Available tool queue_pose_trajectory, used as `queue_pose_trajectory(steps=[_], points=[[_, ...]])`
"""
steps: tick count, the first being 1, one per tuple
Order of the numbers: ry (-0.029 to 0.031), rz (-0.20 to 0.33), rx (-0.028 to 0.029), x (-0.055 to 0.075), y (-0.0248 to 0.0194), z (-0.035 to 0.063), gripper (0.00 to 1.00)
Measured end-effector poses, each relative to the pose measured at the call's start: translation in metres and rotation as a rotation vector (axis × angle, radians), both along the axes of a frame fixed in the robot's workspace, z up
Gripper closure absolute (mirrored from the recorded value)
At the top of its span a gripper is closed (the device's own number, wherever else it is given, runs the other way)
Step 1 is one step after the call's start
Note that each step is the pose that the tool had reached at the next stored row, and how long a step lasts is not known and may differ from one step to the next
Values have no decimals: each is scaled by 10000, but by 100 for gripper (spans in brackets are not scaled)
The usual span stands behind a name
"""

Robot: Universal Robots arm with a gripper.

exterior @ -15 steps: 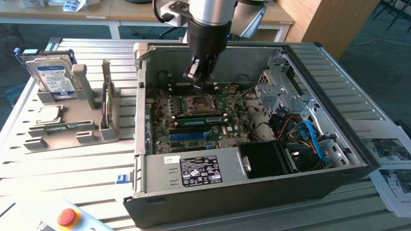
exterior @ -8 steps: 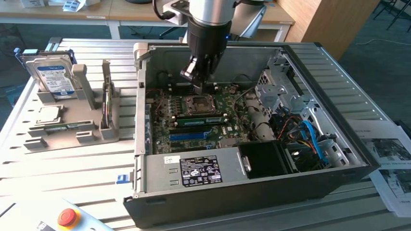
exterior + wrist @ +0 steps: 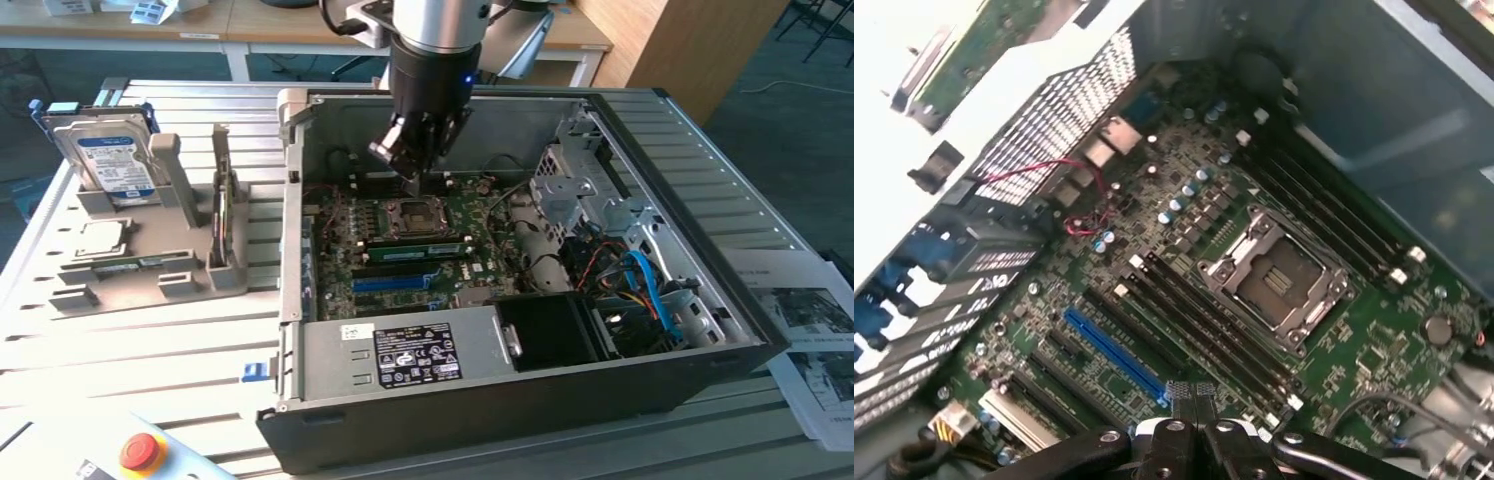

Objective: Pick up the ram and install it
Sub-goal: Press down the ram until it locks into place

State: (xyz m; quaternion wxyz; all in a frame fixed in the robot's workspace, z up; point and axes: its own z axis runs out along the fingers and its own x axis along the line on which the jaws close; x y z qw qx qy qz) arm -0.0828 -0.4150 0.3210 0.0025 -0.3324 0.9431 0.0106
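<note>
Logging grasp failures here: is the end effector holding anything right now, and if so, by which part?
Nothing appears to be held. The end effector hangs over the motherboard inside the open case, its fingertips together with nothing between them.

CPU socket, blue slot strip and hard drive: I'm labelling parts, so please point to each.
CPU socket (image 3: pixel 1274 282): wrist view, centre of its metal frame.
Blue slot strip (image 3: pixel 1116 350): wrist view, middle of its length.
Hard drive (image 3: pixel 114 160): exterior view, its blue-white label.
</note>
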Motion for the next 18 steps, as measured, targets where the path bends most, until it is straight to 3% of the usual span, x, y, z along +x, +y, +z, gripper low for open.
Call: queue_pose_trajectory(steps=[18], points=[[-27,-3168,-31,0,0,-1,90]])
